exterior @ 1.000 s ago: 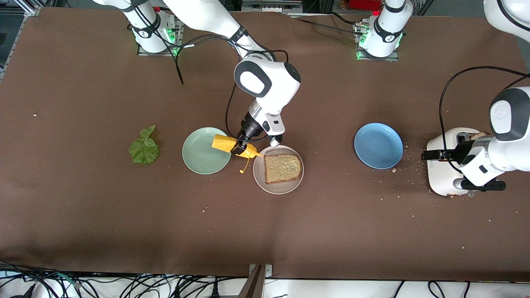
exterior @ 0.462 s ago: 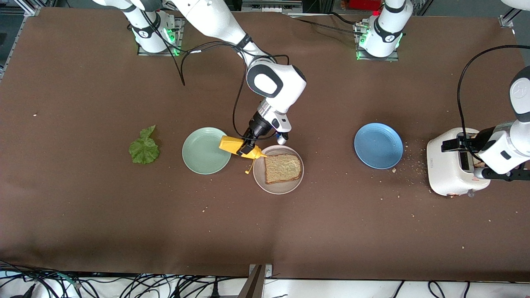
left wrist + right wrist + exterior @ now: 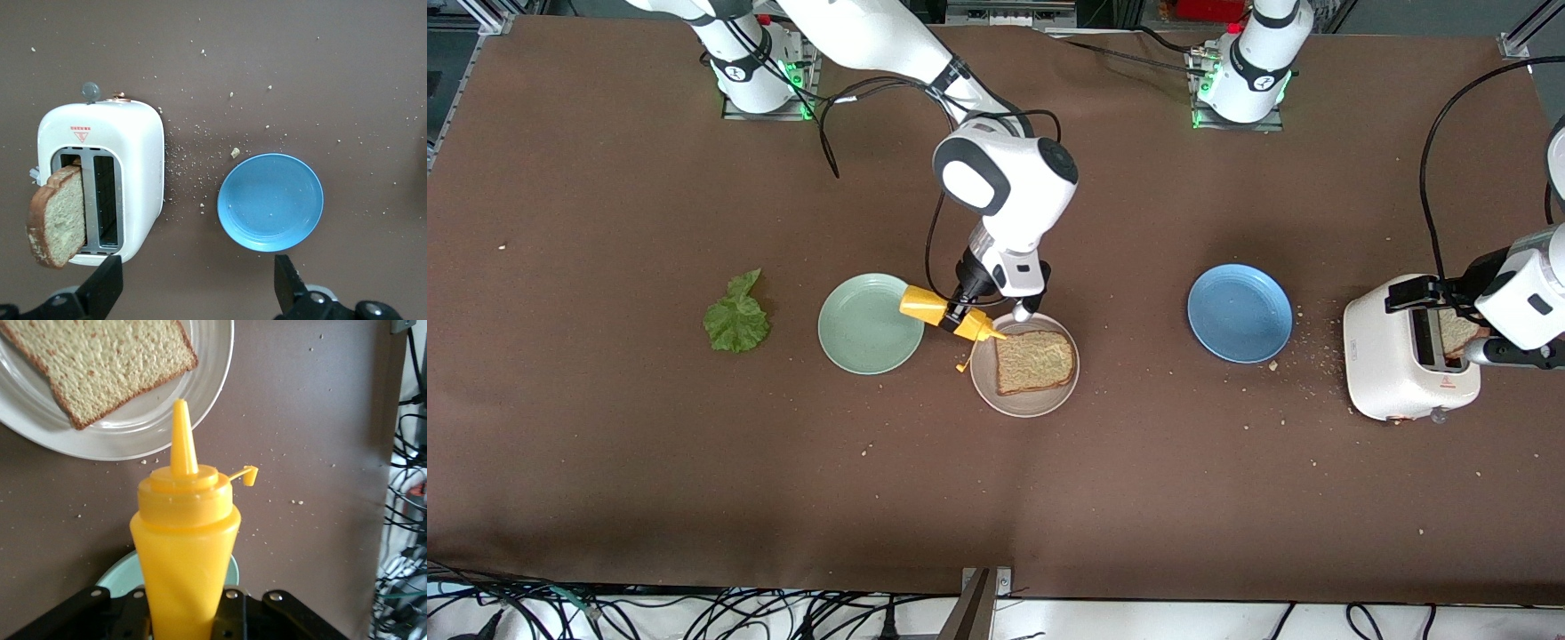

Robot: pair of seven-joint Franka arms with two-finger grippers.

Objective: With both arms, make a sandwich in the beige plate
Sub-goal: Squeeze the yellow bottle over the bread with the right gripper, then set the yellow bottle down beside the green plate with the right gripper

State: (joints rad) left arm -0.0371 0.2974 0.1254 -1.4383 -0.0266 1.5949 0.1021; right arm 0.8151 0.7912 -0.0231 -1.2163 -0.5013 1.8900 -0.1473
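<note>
The right gripper (image 3: 960, 316) is closed on a yellow squeeze bottle (image 3: 947, 314), which is tilted with its nozzle over the rim of the beige plate (image 3: 1024, 404), between this plate and the mint-green plate (image 3: 863, 333); one bread slice (image 3: 1034, 360) lies flat on the beige plate. The left gripper (image 3: 197, 283) hangs with its jaws wide open and empty over the table between the white toaster (image 3: 1392, 360) and the blue plate (image 3: 1240, 313), and a second slice (image 3: 57, 217) leans out of a toaster slot. The lettuce leaf (image 3: 735, 316) lies alone toward the right arm's end, and crumbs (image 3: 200, 173) are scattered between the toaster and the blue plate.
</note>
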